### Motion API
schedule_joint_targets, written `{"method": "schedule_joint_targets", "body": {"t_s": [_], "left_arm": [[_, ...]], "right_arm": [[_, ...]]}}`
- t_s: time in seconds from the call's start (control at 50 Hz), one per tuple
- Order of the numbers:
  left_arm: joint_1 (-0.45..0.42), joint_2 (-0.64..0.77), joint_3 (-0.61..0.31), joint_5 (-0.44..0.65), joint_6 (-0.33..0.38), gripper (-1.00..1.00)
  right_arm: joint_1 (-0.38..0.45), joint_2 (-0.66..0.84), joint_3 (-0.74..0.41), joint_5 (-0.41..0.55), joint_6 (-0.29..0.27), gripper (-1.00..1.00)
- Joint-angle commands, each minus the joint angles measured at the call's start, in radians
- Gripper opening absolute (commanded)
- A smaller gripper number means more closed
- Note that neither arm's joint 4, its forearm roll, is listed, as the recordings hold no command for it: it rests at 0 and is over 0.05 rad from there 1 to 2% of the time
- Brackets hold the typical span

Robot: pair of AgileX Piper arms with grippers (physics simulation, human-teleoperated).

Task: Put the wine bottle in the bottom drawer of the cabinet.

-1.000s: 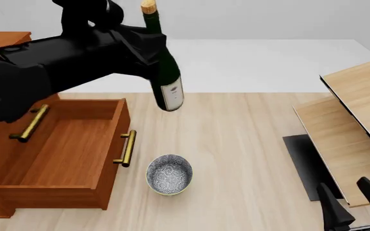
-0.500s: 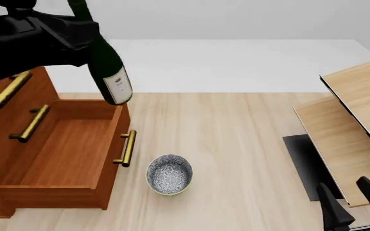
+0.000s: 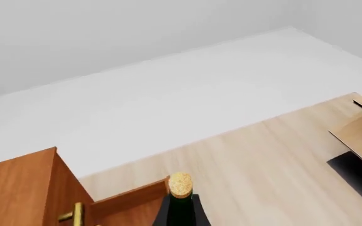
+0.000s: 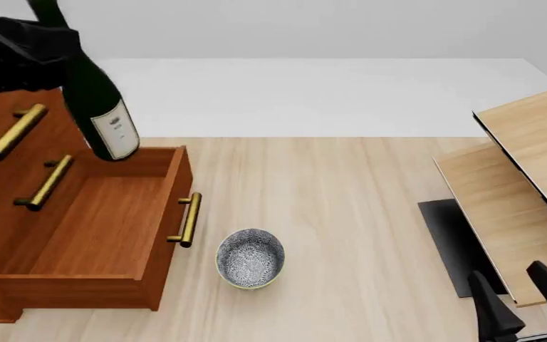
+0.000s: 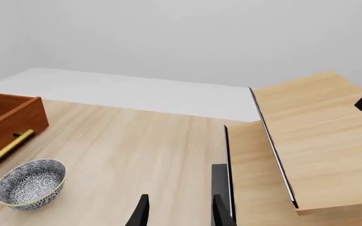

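Observation:
The dark green wine bottle [image 4: 97,107] hangs tilted in the air over the far end of the open bottom drawer [image 4: 93,228], white label low on its body. My left gripper [image 4: 26,50] is shut on the bottle's upper body at the top left of the front view. In the left wrist view only the bottle's cork top [image 3: 180,183] and neck show, with the cabinet [image 3: 24,188] beside them. The cabinet [image 4: 8,142] stands at the left, its lowest drawer pulled out and bare inside. My right gripper [image 4: 523,303] rests open at the bottom right; its fingertips [image 5: 142,212] show apart.
A patterned bowl [image 4: 251,257] sits on the table just right of the drawer's brass handle [image 4: 188,219]. Pale wood panels [image 4: 521,178] and a dark mat [image 4: 454,242] lie at the right. The two upper drawer fronts carry brass handles [image 4: 12,132].
The left arm has carried the bottle leftward, from over the table beside the drawer to above the drawer's far end. The right arm has not moved.

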Motion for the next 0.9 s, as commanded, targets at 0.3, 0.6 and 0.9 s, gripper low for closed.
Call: {"method": "schedule_joint_targets", "body": {"t_s": [0.3,0.6,0.9], "left_arm": [[0.058,0.126,-0.137,0.187,0.055,-1.00],[0.077,0.153,-0.075,0.183,0.043,-1.00],[0.099,0.142,-0.006,0.147,0.018,-1.00]], "right_arm": [[0.003,0.001,0.000,-0.001,0.003,1.00],[0.002,0.007,0.000,-0.006,0.000,1.00],[0.000,0.007,0.000,-0.004,0.000,1.00]]}}
